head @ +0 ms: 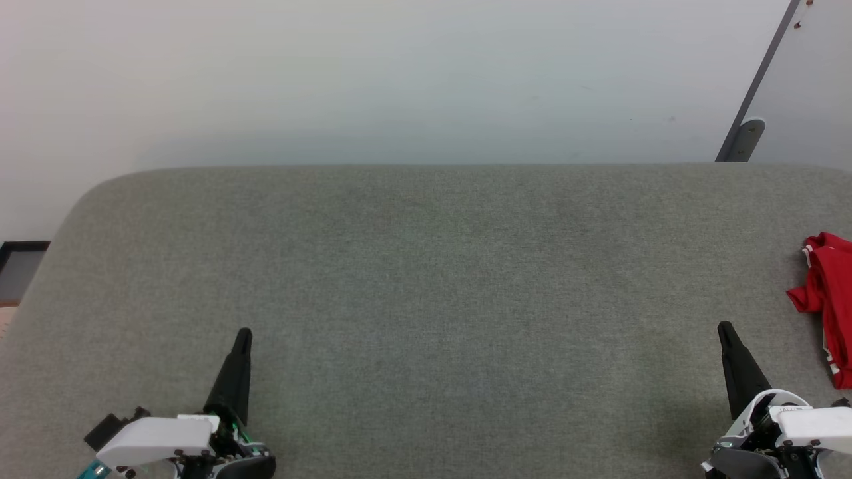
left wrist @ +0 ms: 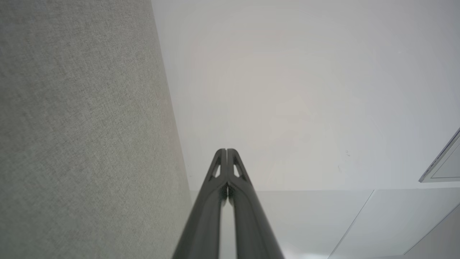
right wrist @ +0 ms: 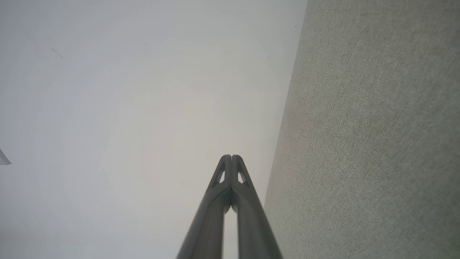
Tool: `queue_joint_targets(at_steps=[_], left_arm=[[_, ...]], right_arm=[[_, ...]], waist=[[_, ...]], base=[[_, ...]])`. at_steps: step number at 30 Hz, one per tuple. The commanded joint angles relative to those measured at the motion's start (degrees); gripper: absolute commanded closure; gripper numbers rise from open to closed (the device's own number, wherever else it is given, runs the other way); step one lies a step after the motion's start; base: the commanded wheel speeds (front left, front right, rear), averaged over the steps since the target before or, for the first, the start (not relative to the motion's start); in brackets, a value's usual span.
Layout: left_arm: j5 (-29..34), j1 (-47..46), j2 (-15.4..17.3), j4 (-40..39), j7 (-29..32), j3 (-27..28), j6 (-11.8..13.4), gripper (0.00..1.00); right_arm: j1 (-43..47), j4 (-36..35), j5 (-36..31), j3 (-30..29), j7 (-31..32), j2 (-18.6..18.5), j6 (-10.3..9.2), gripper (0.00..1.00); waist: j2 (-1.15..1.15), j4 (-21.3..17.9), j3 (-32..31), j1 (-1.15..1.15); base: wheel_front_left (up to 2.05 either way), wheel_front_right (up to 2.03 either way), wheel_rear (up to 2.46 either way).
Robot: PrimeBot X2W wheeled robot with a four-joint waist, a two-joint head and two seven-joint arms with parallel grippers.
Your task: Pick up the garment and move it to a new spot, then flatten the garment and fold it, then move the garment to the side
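Observation:
The garment (head: 831,303), red with a bit of white trim, lies crumpled at the far right edge of the grey fabric surface (head: 426,279), partly cut off by the head view's border. My right gripper (head: 725,330) stands at the lower right, shut and empty, a short way left of and nearer than the garment. Over at the lower left my left gripper (head: 243,334) is shut too, holding nothing. The left wrist view shows the left gripper (left wrist: 226,151) with tips pressed together, beside the grey surface (left wrist: 79,129). In the right wrist view the right gripper (right wrist: 231,157) is likewise closed, next to the grey surface (right wrist: 373,136).
A pale wall (head: 399,80) rises behind the surface's rounded far edge. A grey slanted bar with a bracket (head: 745,136) stands at the back right. A dark object (head: 20,269) sits off the surface's left side.

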Motion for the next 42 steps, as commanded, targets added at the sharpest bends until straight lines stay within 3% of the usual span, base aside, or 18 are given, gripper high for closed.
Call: queue_joint_targets(at_steps=[1, 42], left_arm=[[0.0, -0.6, 0.0, 0.1, 0.2, 0.1, -0.2, 1.0], [0.0, -0.6, 0.0, 0.1, 0.2, 0.2, -0.2, 1.0]], right_arm=[[-0.1, -0.1, 0.2, 0.0, 0.1, 0.2, -0.06, 1.0], [-0.1, -0.1, 0.2, 0.0, 0.1, 0.2, -0.06, 1.0]], waist=[[0.0, 0.0, 0.0, 0.0], [0.0, 0.0, 0.0, 0.0]], base=[[0.0, 0.0, 0.0], [0.0, 0.0, 0.0]])
